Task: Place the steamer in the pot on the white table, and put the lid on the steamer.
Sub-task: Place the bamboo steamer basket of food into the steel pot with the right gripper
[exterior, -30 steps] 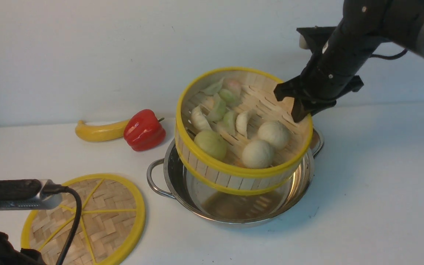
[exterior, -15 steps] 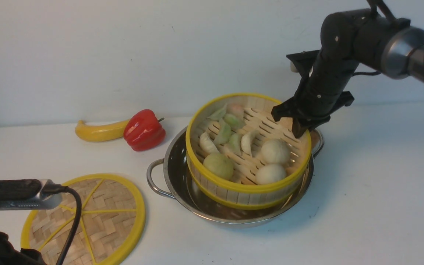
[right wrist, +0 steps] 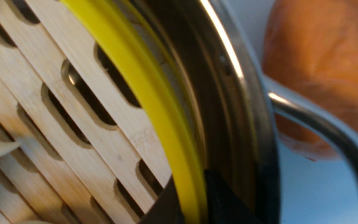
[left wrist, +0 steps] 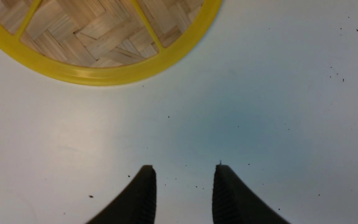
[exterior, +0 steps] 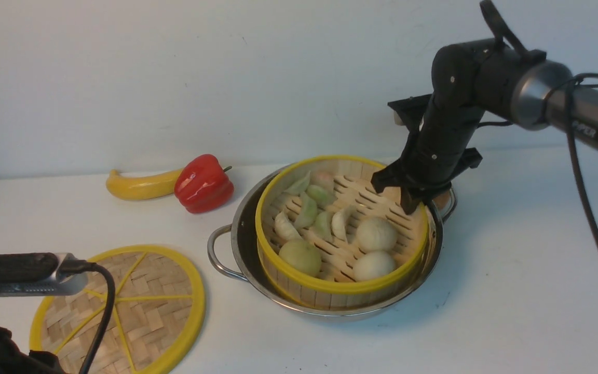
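Judging by how things lie, step 1 of 2 is nearly done and the lid step has not begun. The white table (exterior: 512,291) carries everything. The pot (exterior: 219,257), the biggest thing on it, stands about midway along the table, nearer the far edge than the near one. The steamer (exterior: 340,288) sits down inside the pot with its yellow rim standing a little above the steel rim, and a narrow gap shows between the 2 on the left. I cannot tell whether its base is fully seated.

The lid (exterior: 143,306) lies flat by the near edge toward the left corner, well apart from the pot, with nothing holding it.

Inside the steamer, 3 round buns (exterior: 376,234) sit on the slats toward the near side and several folded dumplings (exterior: 307,210) toward the far side. The pot holds only the steamer, as far as I can see.

The right gripper (exterior: 408,200) is clamped on the steamer's far-right rim, 1 finger inside and 1 outside. The left gripper (left wrist: 185,169) hangs over bare table just beside the lid, fingers apart and empty.

What is left: letting go of the steamer, then lifting the lid onto it
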`<action>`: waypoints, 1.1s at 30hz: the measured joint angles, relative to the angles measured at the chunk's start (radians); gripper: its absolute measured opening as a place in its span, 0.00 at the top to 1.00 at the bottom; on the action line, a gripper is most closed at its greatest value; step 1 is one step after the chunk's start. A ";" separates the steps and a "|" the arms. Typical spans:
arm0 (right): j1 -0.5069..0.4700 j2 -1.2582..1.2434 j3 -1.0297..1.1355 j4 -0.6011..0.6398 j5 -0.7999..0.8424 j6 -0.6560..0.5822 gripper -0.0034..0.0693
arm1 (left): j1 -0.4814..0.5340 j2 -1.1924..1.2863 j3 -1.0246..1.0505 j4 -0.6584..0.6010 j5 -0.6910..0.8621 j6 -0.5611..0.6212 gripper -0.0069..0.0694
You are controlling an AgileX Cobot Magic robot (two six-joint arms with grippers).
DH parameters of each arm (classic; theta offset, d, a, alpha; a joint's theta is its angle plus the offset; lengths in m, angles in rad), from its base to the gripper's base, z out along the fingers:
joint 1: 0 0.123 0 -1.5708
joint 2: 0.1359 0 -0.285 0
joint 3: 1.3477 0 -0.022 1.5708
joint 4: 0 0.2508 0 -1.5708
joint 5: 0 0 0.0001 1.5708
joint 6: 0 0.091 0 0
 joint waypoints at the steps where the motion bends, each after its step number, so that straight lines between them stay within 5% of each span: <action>1: 0.004 0.003 0.000 -0.003 0.000 0.000 0.87 | 0.000 0.000 0.000 0.000 0.000 0.000 0.58; 33: 0.007 0.068 -0.091 -0.005 -0.001 -0.015 0.87 | 0.000 0.000 0.000 -0.001 0.000 0.000 0.58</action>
